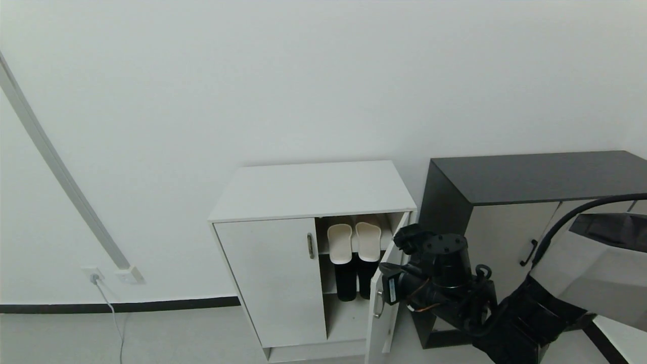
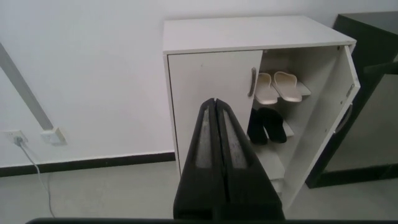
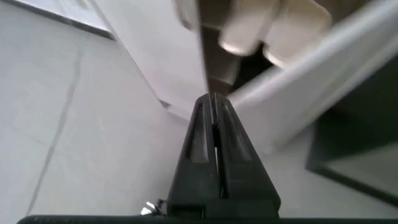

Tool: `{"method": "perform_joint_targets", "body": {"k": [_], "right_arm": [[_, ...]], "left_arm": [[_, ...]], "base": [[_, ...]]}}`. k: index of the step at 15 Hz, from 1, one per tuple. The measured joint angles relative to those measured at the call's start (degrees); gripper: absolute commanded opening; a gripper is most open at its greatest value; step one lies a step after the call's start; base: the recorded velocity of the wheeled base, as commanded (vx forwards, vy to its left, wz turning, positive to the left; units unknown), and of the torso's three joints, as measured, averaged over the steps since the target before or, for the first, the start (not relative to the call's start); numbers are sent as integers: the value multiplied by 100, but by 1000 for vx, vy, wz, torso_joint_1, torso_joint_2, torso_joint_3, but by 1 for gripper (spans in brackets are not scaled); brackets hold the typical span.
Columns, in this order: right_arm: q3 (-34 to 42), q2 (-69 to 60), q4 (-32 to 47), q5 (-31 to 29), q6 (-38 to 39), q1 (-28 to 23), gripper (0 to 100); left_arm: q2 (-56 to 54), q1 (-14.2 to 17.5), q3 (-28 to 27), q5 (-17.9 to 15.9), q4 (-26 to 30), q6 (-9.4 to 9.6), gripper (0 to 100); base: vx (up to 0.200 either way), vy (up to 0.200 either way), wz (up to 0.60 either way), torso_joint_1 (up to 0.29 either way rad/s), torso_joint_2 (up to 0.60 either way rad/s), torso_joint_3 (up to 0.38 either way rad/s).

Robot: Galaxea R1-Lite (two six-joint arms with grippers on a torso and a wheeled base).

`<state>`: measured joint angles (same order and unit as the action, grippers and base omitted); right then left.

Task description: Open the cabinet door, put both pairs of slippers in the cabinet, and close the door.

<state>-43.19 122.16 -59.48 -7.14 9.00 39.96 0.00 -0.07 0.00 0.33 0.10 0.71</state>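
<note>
White shoe cabinet with two doors, standing against the wall. The left-hand door is closed, with its metal handle at the inner edge. The right-hand door stands swung out, showing three shelves.

The white slippers lie side by side on the top shelf. The black slippers lie on the shelf directly below them. Both pairs are inside the cabinet, with their heels towards the opening.

The right gripper has its fingers pressed together and holds nothing. It is low down, just in front of the open door. The cabinet opening and the pale slipper soles lie beyond its tips, blurred. The right arm is close against the outer face of that door, beside its handle.

The left gripper is also closed and empty. It is well back from the cabinet and points at the closed door.

A dark cabinet stands just behind the right arm, next to the open door. Far to the left of both grippers are a wall socket with a hanging cable and a slanted wall conduit.
</note>
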Motion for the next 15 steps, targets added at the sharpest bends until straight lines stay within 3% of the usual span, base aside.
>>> {"method": "perform_joint_targets", "body": {"k": [5, 10, 15], "right_arm": [[612, -245, -30, 11, -255, -223, 0], [1649, -343, -600, 17, -251, -267, 0], [2018, -105, -976, 17, -243, -271, 0]], "left_arm": [[0, -2, 0, 0, 0, 0, 0], [0, 0, 0, 0, 0, -6, 0], [0, -4, 0, 0, 0, -9, 0]], "base": [[0, 0, 0, 0, 0, 0], [200, 0, 0, -2, 1, 4], [0, 0, 0, 0, 0, 0]]}}
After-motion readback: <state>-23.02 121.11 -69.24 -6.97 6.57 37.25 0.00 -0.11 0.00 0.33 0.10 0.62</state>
